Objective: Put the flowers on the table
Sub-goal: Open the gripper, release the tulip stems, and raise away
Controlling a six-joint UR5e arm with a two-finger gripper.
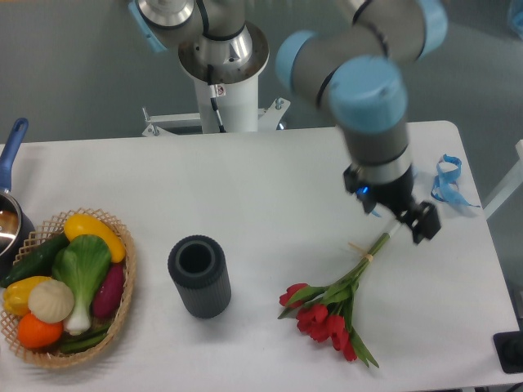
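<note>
fixed camera view, nearest first: the flowers (328,314) lie flat on the table (245,180) near its front edge, red heads toward the front, green stems running up and right to where they are tied. left of them a dark ribbed cylinder (198,276) stands upright with its open mouth up. at the front left corner a wicker basket (122,310) holds vegetables. farther back, my gripper (406,219) hangs above the far tip of the stems; i hold nothing, but i cannot tell how wide my fingers are. beyond it, light blue ribbon scraps (445,181) lie near the right edge. a pan with a blue handle (11,151) sits at the left edge.
</note>
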